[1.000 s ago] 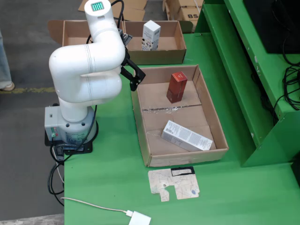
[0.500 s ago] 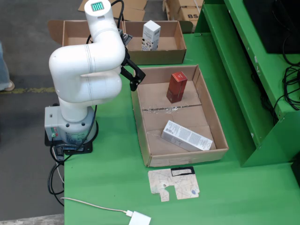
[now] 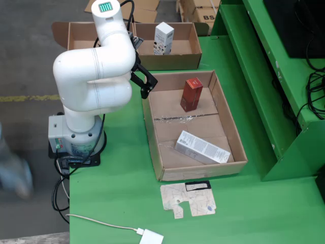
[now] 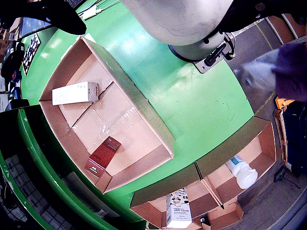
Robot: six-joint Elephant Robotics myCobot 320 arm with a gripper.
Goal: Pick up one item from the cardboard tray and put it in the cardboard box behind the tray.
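Observation:
In the view from above, the cardboard tray [image 3: 235, 136] holds a red carton [image 3: 191, 94] standing upright at its far end and a white carton [image 3: 201, 147] lying flat near its front. Behind it, the cardboard box [image 3: 175, 60] holds an upright white carton [image 3: 163, 38]. My black gripper [image 3: 147, 85] hangs open and empty over the tray's far left corner. The view that rides on the gripper shows the tray [image 4: 144, 108] with the red carton [image 4: 103, 157] and white carton [image 4: 75, 93]. It also shows the box [image 4: 249, 132] holding a white carton [image 4: 178, 208] and a white bottle [image 4: 242, 173].
My white arm and its base [image 3: 76, 140] stand left of the tray. A flat cardboard scrap [image 3: 189, 199] and a white plug with cable [image 3: 151, 237] lie near the table's front. Green shelving [image 3: 264, 76] rises on the right. A blurred person [image 3: 14, 170] stands beyond the left edge.

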